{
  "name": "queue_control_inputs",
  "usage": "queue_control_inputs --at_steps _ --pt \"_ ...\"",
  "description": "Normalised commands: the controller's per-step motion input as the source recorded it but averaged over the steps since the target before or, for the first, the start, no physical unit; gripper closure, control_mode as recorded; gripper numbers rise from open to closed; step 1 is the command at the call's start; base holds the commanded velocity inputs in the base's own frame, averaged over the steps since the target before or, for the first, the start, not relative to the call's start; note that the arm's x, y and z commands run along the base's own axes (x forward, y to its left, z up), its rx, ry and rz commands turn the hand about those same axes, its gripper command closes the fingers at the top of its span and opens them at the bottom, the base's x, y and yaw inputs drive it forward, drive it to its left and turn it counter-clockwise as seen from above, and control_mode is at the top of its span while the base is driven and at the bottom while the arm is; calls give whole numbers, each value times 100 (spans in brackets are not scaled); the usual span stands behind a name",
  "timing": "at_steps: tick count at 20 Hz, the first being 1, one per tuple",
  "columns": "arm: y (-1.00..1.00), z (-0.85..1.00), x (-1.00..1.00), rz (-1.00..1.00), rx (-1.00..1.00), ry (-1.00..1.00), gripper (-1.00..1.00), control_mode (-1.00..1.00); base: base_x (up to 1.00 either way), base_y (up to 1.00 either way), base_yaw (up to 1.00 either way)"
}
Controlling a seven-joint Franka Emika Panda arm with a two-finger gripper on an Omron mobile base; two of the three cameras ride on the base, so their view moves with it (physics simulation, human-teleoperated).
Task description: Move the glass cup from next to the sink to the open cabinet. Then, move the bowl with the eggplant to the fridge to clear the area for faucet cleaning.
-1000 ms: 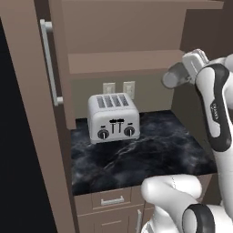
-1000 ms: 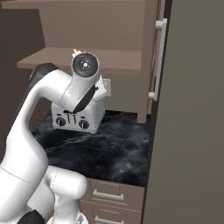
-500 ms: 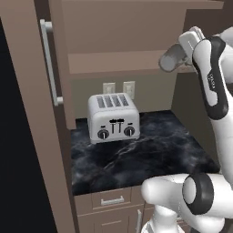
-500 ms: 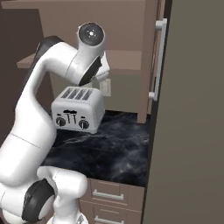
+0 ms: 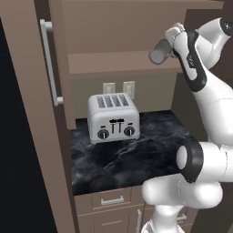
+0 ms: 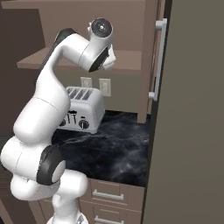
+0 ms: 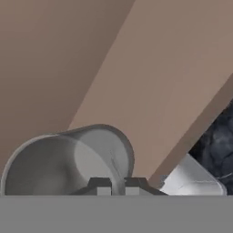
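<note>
Glass cup (image 5: 160, 51) above the cabinet shelf (image 5: 113, 63), toaster (image 5: 113, 117) below.

Soft, even rendered light with no single clear source and no hard shadows. The black counter (image 5: 136, 157) carries faint pale mottling and a dull sheen, no glare. The toaster (image 5: 113, 117) is brightly lit on top and front. The space under the shelf (image 5: 123, 61) is slightly dimmer, and the far left of the left base view is near black. Edges are a little soft and pixelated; no lens distortion. The cup (image 7: 68, 161) looks flat grey and slightly hazy.
</note>
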Motion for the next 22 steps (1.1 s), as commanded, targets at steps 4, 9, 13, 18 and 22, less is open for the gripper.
queue_control_inputs --at_steps 4,9,13,18,22 --pt "0 -8 81 -1 -2 12 100 -100 0 0 0" --pt "2 -22 62 0 -8 18 100 -100 0 0 0" --pt "14 -27 38 0 -7 5 100 -100 0 0 0" --pt "7 -7 19 0 -3 0 -100 -100 0 0 0" --pt "0 0 0 -3 0 -12 -100 -100 0 0 0"
